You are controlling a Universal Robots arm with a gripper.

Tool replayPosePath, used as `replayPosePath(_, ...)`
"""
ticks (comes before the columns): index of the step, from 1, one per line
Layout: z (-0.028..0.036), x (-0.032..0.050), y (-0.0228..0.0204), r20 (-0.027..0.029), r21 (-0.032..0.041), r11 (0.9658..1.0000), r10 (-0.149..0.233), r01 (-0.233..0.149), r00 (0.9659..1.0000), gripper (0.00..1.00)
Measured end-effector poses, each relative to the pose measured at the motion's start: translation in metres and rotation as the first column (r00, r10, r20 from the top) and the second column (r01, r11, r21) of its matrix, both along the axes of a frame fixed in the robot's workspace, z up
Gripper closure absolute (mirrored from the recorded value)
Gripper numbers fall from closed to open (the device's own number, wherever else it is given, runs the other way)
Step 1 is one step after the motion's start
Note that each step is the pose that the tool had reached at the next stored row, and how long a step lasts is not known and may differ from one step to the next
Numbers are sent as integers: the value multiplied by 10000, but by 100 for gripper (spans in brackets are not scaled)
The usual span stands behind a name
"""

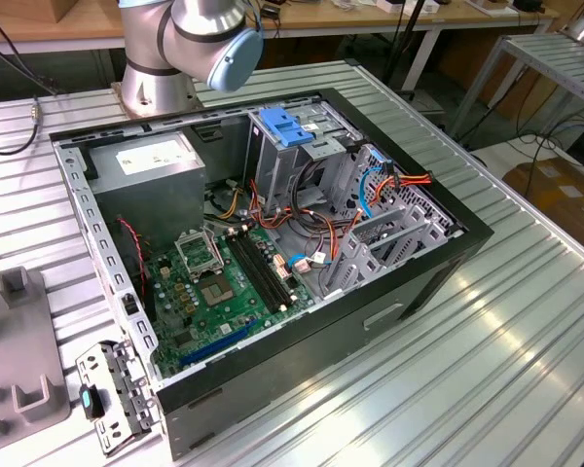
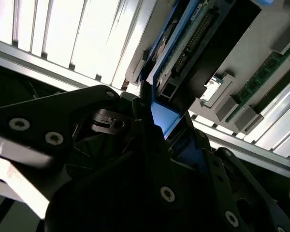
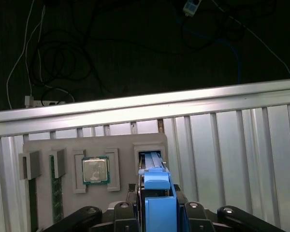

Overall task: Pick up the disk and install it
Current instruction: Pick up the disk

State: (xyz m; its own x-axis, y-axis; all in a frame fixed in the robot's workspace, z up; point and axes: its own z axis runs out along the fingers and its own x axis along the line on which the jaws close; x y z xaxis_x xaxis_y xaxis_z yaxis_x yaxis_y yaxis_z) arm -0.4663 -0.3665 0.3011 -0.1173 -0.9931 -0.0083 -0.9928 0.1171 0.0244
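– Over by the grey holder tray (image 3: 121, 145), where was the disk (image 3: 157, 212) when you checked?

– On edge at the tray's slot, next to the processor chip (image 3: 95, 170). The gripper (image 3: 157, 195) had it: jaws closed across its thickness, one on each side of the blue rail, nothing else between them.

– How did you expect it to handle?

– Stiff, and heavy for its size, I judged, and bad at taking knocks. The rails looked like smooth plastic, so I feared a slide if it tilted. Across the thickness near a railed edge seemed the right hold to me. That kept clear of the bare circuit board (image 2: 193, 41) and its connector, which I saw in the second wrist view.

– What couldn't you make out?

– Whether its lower edge rested in the slot or hung just clear. The gripper's dark body covered the near end in both wrist views, and the label face was turned from me. In the exterior view I had the open computer case (image 1: 472, 233) and its blue-topped cage (image 1: 287, 126), but cables crowded the bays too much to judge them.
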Motion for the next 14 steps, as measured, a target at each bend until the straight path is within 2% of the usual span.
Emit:
replayPosePath(7, -5, 0, 0, 0, 0, 10000, 6, -6, 10000, 62)
replayPosePath(9, -9, 0, 0, 7, 3, 9998, 184, -184, 9998, 62)
replayPosePath(14, -7, 0, 0, 2, 1, 9998, 188, -188, 9998, 62)
